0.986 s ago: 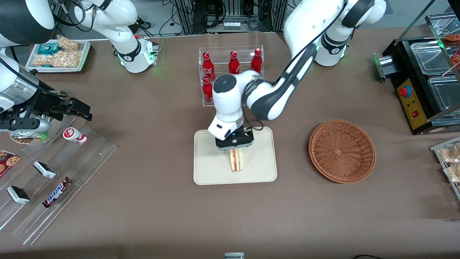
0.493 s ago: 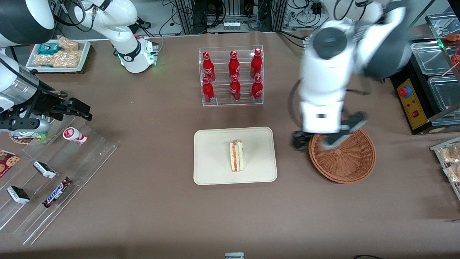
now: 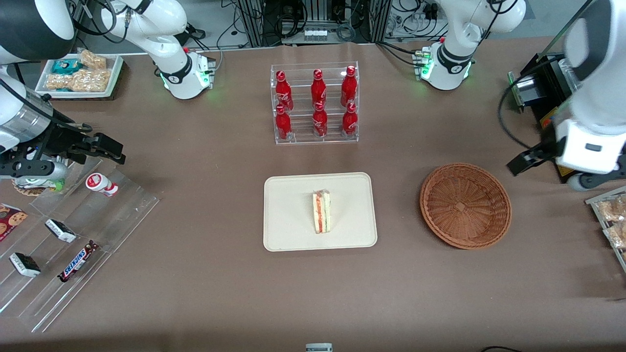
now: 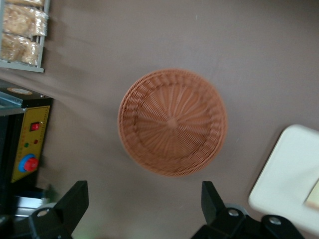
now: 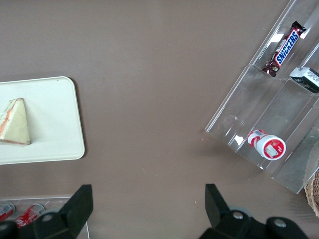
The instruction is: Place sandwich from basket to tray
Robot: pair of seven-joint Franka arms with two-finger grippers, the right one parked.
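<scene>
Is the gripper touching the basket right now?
Apart. In the front view the gripper, jaws open, hangs past the basket rim toward the working arm's end, with bare table between.
</scene>
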